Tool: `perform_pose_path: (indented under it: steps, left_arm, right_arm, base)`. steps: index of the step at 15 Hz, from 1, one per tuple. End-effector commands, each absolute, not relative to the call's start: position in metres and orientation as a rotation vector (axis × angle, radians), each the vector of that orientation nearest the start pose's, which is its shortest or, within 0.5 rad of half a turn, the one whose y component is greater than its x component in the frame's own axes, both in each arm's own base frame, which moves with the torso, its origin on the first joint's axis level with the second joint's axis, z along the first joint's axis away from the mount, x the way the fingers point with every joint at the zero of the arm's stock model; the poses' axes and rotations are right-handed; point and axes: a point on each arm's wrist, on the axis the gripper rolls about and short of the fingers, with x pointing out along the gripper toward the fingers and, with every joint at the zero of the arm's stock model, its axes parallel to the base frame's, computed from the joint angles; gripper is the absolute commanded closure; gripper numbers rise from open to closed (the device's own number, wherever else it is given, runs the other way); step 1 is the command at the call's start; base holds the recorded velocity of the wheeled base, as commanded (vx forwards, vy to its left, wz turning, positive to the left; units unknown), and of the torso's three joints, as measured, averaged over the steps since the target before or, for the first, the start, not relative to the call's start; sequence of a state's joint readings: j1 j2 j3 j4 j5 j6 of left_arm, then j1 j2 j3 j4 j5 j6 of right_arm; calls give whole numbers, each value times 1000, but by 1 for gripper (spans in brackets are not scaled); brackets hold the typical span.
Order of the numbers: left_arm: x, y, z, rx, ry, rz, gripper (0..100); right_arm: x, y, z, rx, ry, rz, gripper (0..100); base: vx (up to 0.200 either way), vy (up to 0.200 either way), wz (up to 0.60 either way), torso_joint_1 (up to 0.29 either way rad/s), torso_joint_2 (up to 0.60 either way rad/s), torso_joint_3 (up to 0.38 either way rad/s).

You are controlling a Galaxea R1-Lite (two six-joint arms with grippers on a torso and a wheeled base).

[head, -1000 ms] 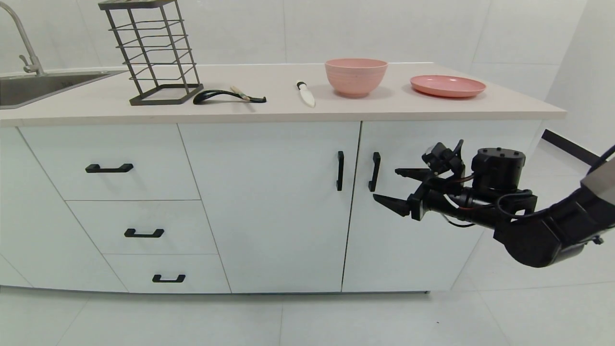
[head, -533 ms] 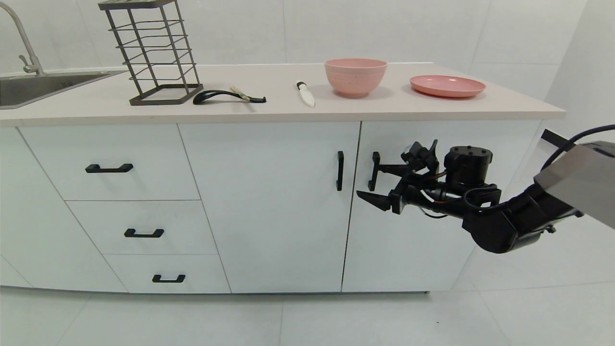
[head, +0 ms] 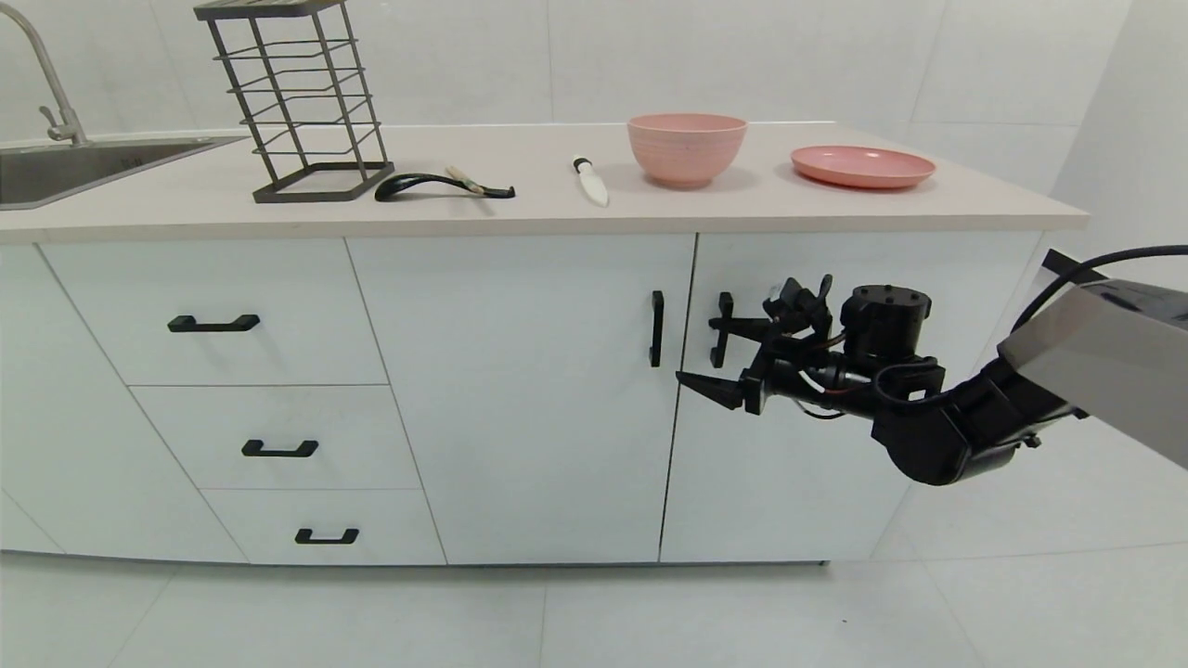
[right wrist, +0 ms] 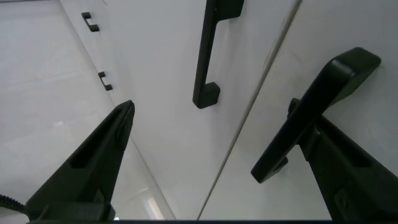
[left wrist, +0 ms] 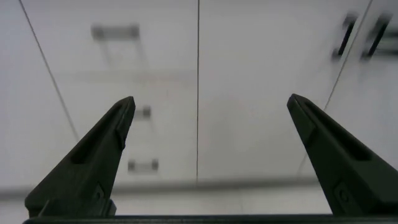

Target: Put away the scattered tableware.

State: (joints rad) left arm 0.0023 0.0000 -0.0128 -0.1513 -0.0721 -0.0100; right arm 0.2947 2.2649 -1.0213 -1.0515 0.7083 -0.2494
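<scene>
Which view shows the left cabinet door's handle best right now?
The right wrist view: the left door's handle is close and unblocked. The head view has it whole but farther off, near the right pincer. The left wrist view has it small and distant.

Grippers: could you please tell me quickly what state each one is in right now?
Left gripper: open, holding nothing.
Right gripper: open, holding nothing, near a cupboard door handle.
</scene>
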Motion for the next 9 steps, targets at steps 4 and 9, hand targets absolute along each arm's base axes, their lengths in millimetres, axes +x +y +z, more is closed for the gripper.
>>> perform_pose_path:
  steps: [4,9]
  left_arm:
    - [-34,-6,186,0,-268,-366,0]
    - [78,-31,229,-13,-66,-784,0]
  right_arm:
    - [358,126,88,-165,64,1124,0]
    - [293,108,102,-147,55,1213,0]
  base:
    - [0,0,0,0,0,0]
    - [0,0,0,0,0,0]
